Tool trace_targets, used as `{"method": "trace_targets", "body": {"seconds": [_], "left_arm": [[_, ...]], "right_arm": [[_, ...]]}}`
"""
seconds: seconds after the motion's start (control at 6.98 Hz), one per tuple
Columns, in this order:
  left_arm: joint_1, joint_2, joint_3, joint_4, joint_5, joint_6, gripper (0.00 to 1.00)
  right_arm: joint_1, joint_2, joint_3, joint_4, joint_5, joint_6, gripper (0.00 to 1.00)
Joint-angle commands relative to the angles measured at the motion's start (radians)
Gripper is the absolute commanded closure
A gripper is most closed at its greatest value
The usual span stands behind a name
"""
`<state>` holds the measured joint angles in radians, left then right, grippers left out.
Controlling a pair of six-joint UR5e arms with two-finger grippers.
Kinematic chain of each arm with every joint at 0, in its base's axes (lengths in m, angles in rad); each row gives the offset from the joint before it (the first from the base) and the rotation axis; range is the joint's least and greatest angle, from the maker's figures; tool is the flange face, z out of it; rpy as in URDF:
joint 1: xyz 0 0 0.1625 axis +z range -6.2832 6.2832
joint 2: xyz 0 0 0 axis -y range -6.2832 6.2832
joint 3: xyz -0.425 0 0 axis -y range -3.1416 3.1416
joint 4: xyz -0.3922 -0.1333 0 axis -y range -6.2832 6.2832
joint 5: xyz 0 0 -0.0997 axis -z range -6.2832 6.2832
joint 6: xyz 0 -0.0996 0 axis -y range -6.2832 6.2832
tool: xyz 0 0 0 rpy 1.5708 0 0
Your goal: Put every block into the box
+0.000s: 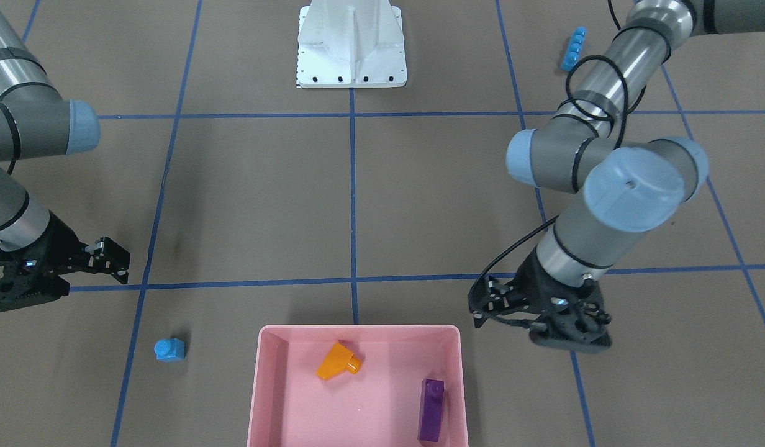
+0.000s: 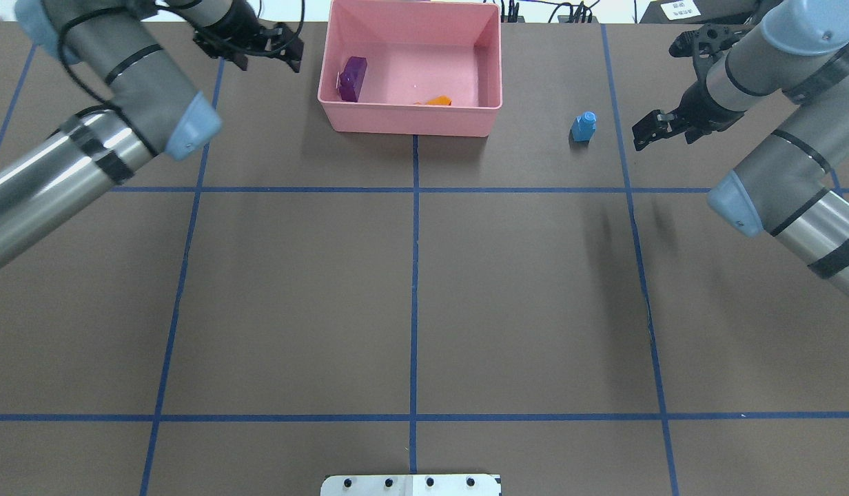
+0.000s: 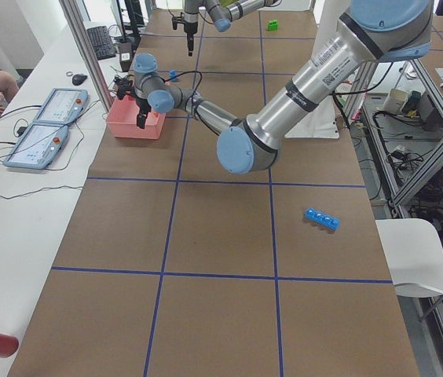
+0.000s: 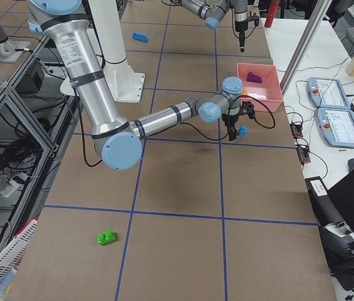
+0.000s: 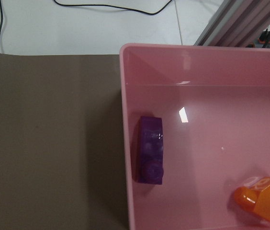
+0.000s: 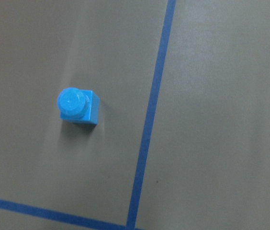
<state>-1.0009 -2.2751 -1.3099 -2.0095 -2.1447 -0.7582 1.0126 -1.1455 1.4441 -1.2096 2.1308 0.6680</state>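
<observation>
Right gripper, fingers spread and empty, hangs near small blue cube beside pink box: centre over cube, straddle flat sides, pinch low; left gripper also spread.

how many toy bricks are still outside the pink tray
3: a small blue cube brick beside the shallow pink plastic tray; a long blue studded strip far off on the robot's left; a green brick far off on its right.
</observation>
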Motion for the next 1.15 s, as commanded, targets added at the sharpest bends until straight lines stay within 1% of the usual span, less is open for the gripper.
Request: {"method": "trace_targets", "body": {"seconds": [0.0, 0.14, 0.43, 0.57, 0.72, 0.86, 1.0], "left_arm": [[-0.053, 0.396, -0.307, -0.003, -0.041, 0.280, 0.00], [-0.053, 0.457, -0.362, -0.003, -0.040, 0.290, 0.00], [-0.051, 0.463, -0.379, -0.003, -0.040, 0.284, 0.00], [-0.051, 0.463, -0.379, -0.003, -0.040, 0.281, 0.00], [-0.050, 0.463, -0.379, -0.003, -0.040, 0.280, 0.00], [-0.048, 0.462, -0.379, -0.003, -0.040, 0.278, 0.00], [-0.048, 0.462, -0.379, -0.003, -0.040, 0.278, 0.00]], "right_arm": [[-0.044, 0.130, -0.181, 0.082, -0.067, 0.064, 0.01], [-0.052, 0.174, -0.226, 0.082, -0.072, 0.088, 0.01], [-0.084, 0.265, -0.315, 0.082, -0.119, 0.137, 0.01], [-0.106, 0.277, -0.327, 0.084, -0.159, 0.154, 0.02], [-0.111, 0.276, -0.335, 0.094, -0.164, 0.154, 0.06], [-0.111, 0.277, -0.362, 0.117, -0.164, 0.153, 0.17], [-0.111, 0.297, -0.405, 0.139, -0.166, 0.153, 0.23]]}}
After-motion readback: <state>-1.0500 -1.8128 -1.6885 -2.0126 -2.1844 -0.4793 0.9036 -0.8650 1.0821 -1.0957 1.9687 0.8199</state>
